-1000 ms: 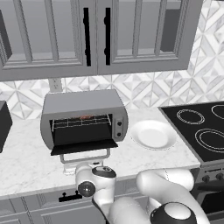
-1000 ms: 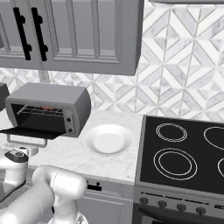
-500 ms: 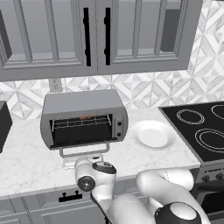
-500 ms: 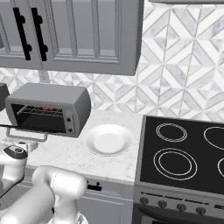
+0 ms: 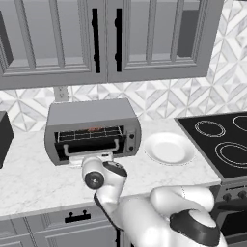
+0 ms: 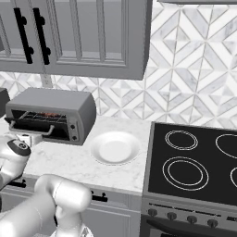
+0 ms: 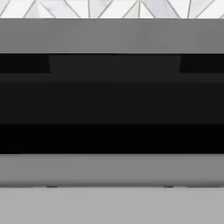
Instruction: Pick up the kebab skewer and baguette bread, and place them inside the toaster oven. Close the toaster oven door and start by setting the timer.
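With the claw spread wide and empty beneath the half-raised toaster oven door, whose handle is just above, the door could be dropped back onto the surface if contact slips.

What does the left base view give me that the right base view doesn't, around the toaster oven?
Left base view: the marble counter stretch left of the grey rounded toaster oven. Right base view: the oven's flat grey right side wall. Both: the dark glass door tilted, partly shut, the reddish food on the wire rack, and the round white plate beside the oven.
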### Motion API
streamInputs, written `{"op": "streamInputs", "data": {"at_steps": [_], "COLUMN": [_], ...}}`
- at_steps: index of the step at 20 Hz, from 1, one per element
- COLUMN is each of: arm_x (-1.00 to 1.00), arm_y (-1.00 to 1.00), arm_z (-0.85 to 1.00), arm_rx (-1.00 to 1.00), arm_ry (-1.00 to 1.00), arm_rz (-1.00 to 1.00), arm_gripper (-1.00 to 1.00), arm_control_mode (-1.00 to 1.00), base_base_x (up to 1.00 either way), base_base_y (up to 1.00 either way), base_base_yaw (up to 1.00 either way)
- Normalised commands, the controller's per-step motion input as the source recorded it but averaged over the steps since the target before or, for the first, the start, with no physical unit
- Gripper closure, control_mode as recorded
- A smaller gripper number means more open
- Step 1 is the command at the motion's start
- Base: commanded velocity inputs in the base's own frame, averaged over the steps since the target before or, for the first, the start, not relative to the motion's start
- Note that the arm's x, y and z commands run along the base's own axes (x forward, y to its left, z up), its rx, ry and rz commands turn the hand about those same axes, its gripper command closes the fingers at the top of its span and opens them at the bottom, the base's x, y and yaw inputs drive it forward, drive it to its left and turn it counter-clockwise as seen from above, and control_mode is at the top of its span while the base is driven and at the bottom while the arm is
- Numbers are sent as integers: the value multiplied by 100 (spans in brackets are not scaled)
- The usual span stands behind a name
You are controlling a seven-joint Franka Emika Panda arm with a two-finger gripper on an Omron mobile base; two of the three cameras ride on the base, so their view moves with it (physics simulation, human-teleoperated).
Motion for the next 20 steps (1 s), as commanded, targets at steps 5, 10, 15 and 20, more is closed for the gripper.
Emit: {"op": "streamInputs", "data": {"at_steps": [5, 10, 15, 20], "arm_x": [41, 45, 28, 20], "arm_y": [0, 0, 0, 0], "arm_z": [43, 25, 2, 0], "arm_rx": [0, 0, 0, 0], "arm_ry": [2, 2, 1, 0], "arm_rz": [0, 0, 0, 0], "arm_gripper": [-100, -100, -100, -100], "arm_control_mode": [-100, -100, -100, -100], "base_base_x": [0, 0, 0, 0], "base_base_y": [0, 0, 0, 0], "base_base_yaw": [0, 0, 0, 0]}}
